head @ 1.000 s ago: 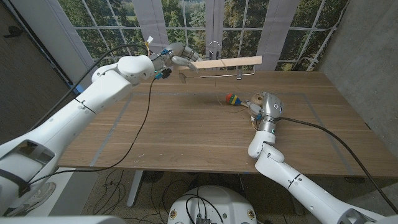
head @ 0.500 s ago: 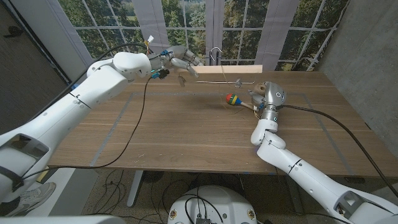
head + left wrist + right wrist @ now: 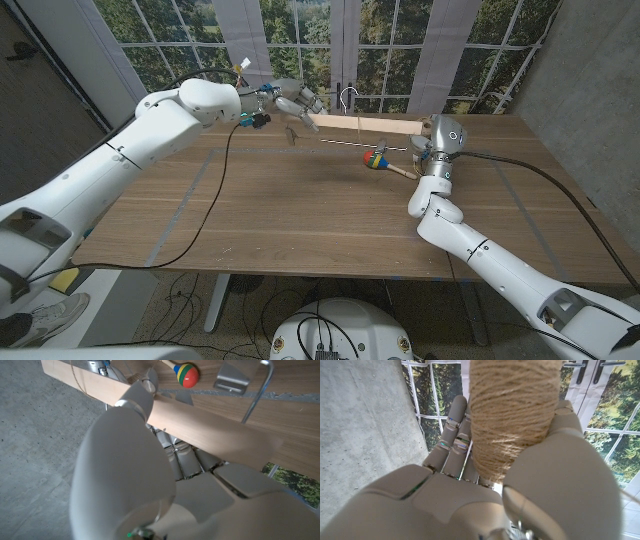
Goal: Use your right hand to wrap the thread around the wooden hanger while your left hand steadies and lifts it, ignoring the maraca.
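Head view: left hand (image 3: pixel 296 100) gripping one end of the wooden hanger (image 3: pixel 385 123), held level just above the far edge of the table (image 3: pixel 280 210), metal hook (image 3: pixel 347 94) standing up from the bar. Right hand (image 3: pixel 428 148) raised near the hanger's other end, just beyond the maraca (image 3: pixel 382 161), which lies on the tabletop, untouched. No wraps discernible on the bar at this size.

Left wrist view: left hand (image 3: pixel 145 400) clamped around the wooden hanger (image 3: pixel 200 427), fingers curled over the bar. A single strand of thread (image 3: pixel 76 375) crossing the bar near its far end; whether looped fully around, impossible to tell. Maraca (image 3: pixel 186 373) on the tabletop and a metal clip (image 3: pixel 232 376) on the hanger's metal rod visible behind.

Right wrist view: right hand (image 3: pixel 485 475) grasping a full spool of thread (image 3: pixel 512 415), fingers closed round it.

Judged from all three: steadying and lifting in place, wrapping barely begun at best, nearly all the winding left to do.
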Robot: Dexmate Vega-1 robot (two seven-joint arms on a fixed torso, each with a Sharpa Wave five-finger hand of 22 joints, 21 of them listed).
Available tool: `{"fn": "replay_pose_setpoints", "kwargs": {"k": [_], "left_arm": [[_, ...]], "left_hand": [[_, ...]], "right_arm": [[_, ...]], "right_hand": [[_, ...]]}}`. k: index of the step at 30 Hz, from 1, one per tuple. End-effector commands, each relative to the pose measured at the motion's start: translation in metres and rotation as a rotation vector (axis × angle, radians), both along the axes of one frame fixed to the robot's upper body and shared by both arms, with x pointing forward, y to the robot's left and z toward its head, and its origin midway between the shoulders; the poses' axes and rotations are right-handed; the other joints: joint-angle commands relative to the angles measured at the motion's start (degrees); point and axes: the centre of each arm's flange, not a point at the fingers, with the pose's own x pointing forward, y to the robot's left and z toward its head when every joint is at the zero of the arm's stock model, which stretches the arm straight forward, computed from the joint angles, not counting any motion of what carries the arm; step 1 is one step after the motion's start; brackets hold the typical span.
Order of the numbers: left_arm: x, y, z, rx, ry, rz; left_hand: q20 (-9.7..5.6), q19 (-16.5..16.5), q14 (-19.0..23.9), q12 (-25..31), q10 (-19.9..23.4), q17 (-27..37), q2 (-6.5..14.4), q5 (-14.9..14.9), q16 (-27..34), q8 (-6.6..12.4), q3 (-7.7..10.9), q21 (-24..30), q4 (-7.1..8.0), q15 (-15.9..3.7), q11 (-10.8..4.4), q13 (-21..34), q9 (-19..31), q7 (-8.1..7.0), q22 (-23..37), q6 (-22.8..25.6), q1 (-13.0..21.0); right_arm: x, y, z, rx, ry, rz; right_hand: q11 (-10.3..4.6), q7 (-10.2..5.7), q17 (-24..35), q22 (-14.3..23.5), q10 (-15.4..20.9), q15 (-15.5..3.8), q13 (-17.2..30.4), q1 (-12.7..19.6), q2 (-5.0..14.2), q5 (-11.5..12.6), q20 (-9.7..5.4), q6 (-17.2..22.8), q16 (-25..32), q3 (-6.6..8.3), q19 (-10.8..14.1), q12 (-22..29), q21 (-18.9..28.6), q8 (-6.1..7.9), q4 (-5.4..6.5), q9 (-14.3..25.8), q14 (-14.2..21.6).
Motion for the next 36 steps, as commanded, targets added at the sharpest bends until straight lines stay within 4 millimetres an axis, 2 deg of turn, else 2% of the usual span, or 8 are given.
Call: {"fn": "replay_pose_setpoints", "kwargs": {"k": [1, 6, 9, 16, 21, 27, 36], "left_arm": [[-0.003, -0.002, -0.008, 0.078, 0.033, 0.004], [-0.004, -0.003, -0.011, 0.094, 0.038, 0.02], [-0.004, -0.003, -0.012, 0.093, 0.038, 0.022], [-0.003, -0.004, -0.017, 0.118, 0.054, 0.026], [-0.003, -0.002, -0.019, 0.116, 0.056, 0.039], [0.001, -0.002, -0.022, 0.131, 0.067, 0.056], [0.01, 0.002, -0.022, 0.124, 0.08, 0.088]], "left_hand": [[-7.88, 1.8, 14.1, -0.1, 0.6, 10.3, 9.7, 0.2, 2.5, -0.07, 8.75, 10.3, 7.24, -9.09, -0.14, 0.1, 0.2, 0.04, 0.3, 0.6, -2.4], [-7.91, 1.7, 14.0, -0.2, 0.6, 10.4, 9.7, 0.2, 2.6, -0.26, 8.74, 10.3, 7.19, -9.05, -0.21, 0.2, 0.1, 0.21, 0.3, 0.7, -2.4], [-7.91, 1.7, 14.1, -0.3, 0.5, 10.4, 9.7, 0.2, 2.5, -0.33, 8.72, 10.3, 7.21, -9.12, -0.21, 0.4, 0.2, 0.06, 0.3, 0.7, -2.4], [-7.92, 1.7, 14.0, -0.5, 0.6, 10.4, 9.8, 0.2, 2.5, -0.49, 8.72, 10.2, 7.16, -9.12, -0.23, 0.3, 0.3, 0.08, 0.3, 0.6, -2.4], [-7.91, 1.8, 14.0, -0.6, 0.7, 10.4, 9.8, 0.2, 2.5, -0.57, 8.71, 10.3, 7.16, -9.27, -0.21, 0.4, 0.5, 0.08, 0.3, 0.7, -2.4], [-7.92, 1.8, 14.0, -0.6, 0.7, 10.4, 9.8, 0.2, 2.4, -0.7, 8.73, 10.3, 7.11, -9.23, -0.12, 0.4, 0.4, 0.2, 0.3, 0.8, -2.3], [-7.95, 1.8, 14.1, -0.9, 0.6, 10.3, 9.8, 0.2, 2.4, -0.94, 8.71, 10.2, 7.07, -9.27, -0.13, 0.5, 0.6, 0.03, 0.3, 0.7, -2.2]], "right_arm": [[-0.008, 0.0, 0.039, -0.068, -0.076, -0.007], [-0.019, 0.007, 0.053, -0.124, -0.115, 0.006], [-0.026, 0.014, 0.062, -0.161, -0.147, 0.023], [-0.05, 0.041, 0.081, -0.262, -0.277, 0.081], [-0.065, 0.055, 0.092, -0.306, -0.384, 0.112], [-0.076, 0.066, 0.098, -0.342, -0.469, 0.12], [-0.092, 0.07, 0.103, -0.357, -0.565, 0.11]], "right_hand": [[-0.61, -4.73, 0.3, -0.1, 1.0, -7.8, 0.3, 17.4, 17.35, 0.5, -7.68, 5.1, -0.3, -0.34, -0.2, -0.2, 0.5, -0.12, 0.11, 0.2, 6.6], [-0.44, -4.82, 0.4, -0.3, 1.0, -7.79, 0.4, 17.4, 17.33, 0.6, -7.78, 5.1, -0.4, -0.46, -0.3, -0.3, 0.7, -0.13, 0.15, 0.2, 6.6], [-0.88, -4.76, 0.4, -0.5, 1.0, -7.8, 0.5, 17.4, 17.32, 0.6, -7.83, 5.0, -0.5, -0.55, -0.3, -0.4, 0.8, -0.16, 0.18, 0.2, 6.6], [-0.55, -4.89, 0.5, -0.7, 1.1, -7.8, 0.7, 17.5, 17.34, 0.7, -7.92, 5.2, -0.6, -0.71, -0.5, -0.5, 1.0, -0.11, 0.25, 0.2, 6.7], [-1.1, -4.98, 0.6, -0.9, 1.3, -7.84, 0.8, 17.6, 17.35, 0.7, -8.02, 5.2, -0.8, -0.86, -0.7, -0.7, 1.3, -0.1, 0.27, 0.2, 6.7], [-1.01, -5.08, 0.7, -1.1, 1.3, -7.82, 0.9, 17.6, 17.36, 0.8, -8.03, 5.2, -0.9, -0.98, -0.8, -0.9, 1.5, -0.12, 0.32, 0.2, 6.8], [-0.97, -5.16, 0.8, -1.3, 1.4, -7.85, 1.0, 17.8, 17.37, 0.8, -8.04, 5.2, -1.1, -1.2, -1.0, -1.2, 1.8, -0.14, 0.36, 0.2, 7.0]]}}
